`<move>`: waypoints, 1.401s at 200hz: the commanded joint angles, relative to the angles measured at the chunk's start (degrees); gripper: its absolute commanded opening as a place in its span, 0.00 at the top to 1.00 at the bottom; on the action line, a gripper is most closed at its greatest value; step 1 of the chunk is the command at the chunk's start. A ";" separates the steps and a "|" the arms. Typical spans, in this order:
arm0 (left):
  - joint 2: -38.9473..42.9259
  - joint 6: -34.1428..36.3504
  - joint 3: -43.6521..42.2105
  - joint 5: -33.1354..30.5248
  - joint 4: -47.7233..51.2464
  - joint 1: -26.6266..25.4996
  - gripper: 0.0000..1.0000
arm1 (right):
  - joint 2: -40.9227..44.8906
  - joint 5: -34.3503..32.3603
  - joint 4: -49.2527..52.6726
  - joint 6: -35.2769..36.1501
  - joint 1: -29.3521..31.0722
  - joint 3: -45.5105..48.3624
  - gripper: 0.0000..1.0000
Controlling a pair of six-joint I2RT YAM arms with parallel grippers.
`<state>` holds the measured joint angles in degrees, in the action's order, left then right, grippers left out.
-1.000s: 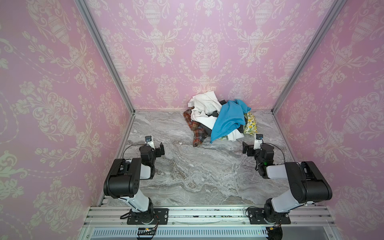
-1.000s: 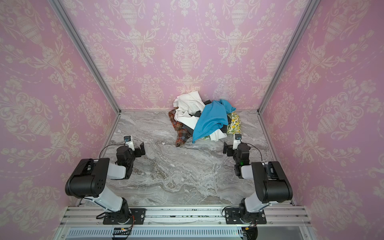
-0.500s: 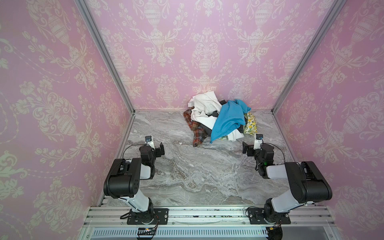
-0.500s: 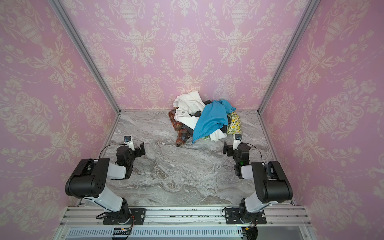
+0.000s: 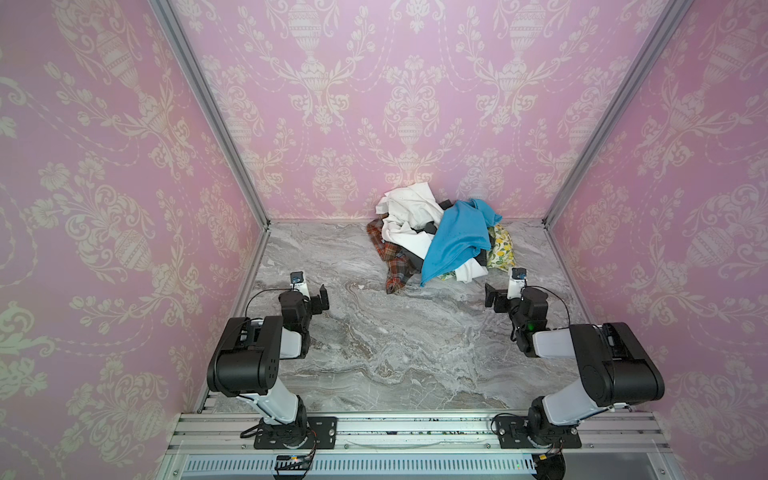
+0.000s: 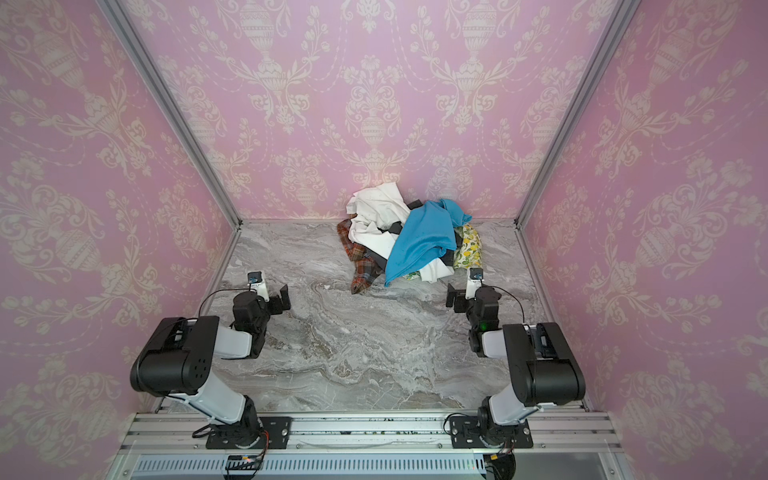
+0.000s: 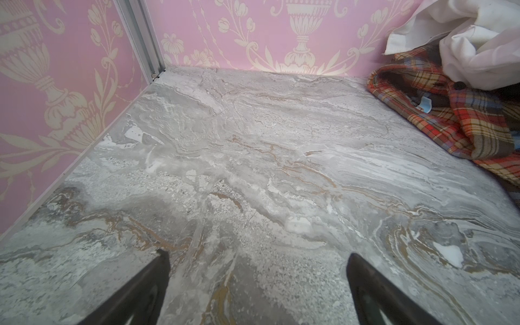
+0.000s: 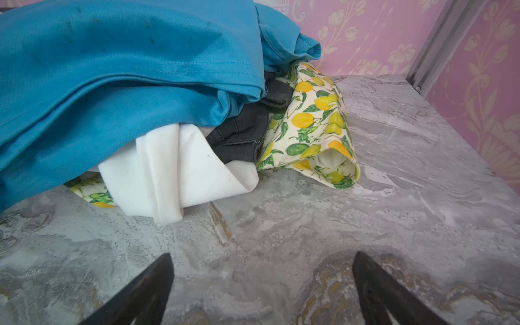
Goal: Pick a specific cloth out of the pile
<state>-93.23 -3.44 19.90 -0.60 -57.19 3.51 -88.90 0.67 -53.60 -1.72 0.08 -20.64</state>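
Your left gripper (image 7: 257, 254) and right gripper (image 8: 263, 254) each stand over the bare marble tabletop (image 8: 365, 225), fingers spread wide, holding nothing and touching nothing. Count: two grippers, one pile (image 5: 440, 241). The pile lies beyond them against the back wall (image 5: 374, 104), nearer your right gripper. It shows five fabrics: blue cloth (image 8: 126, 70) on top, white sheet (image 8: 174, 168), plaid cloth (image 7: 464, 118), lemon-print fabric (image 8: 315, 121) and the charcoal cloth (image 8: 242, 126). The charcoal cloth is buried mid-pile under the blue. Only dark patches show, so you cannot tell its long axis.

Pink damask-patterned walls (image 5: 407, 104) enclose a grey marbled floor (image 5: 395, 345).
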 commanded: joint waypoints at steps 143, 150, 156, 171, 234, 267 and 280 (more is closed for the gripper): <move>-0.46 2.21 0.83 -4.41 -0.03 -1.99 0.01 | 1.26 -0.10 1.97 0.42 1.21 -1.12 0.00; -0.46 2.19 0.82 -4.36 -0.03 -1.94 0.01 | 1.32 -0.48 1.87 0.73 1.50 -1.09 0.00; -0.46 2.14 0.84 -4.41 -0.03 -1.93 0.01 | 1.32 -0.51 1.58 0.75 1.57 -0.98 0.00; -0.37 2.12 0.76 -4.41 -0.03 -1.93 0.01 | 1.37 -0.63 1.62 0.81 1.68 -0.87 0.00; 1.39 2.73 1.81 -2.95 3.24 -2.08 0.01 | 4.72 -4.11 2.48 2.36 3.77 0.08 0.00; 4.51 3.24 3.46 -1.77 9.07 -2.19 0.01 | 5.72 -6.10 4.60 3.88 5.43 -0.44 0.00; 5.59 3.31 4.18 -1.67 11.18 -2.26 0.01 | 6.27 -6.47 5.27 4.58 6.06 -0.62 0.00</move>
<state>-90.48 -1.93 21.89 -3.33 -51.55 1.67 -84.05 -3.42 -50.06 0.51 5.15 -20.73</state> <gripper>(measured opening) 0.994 0.999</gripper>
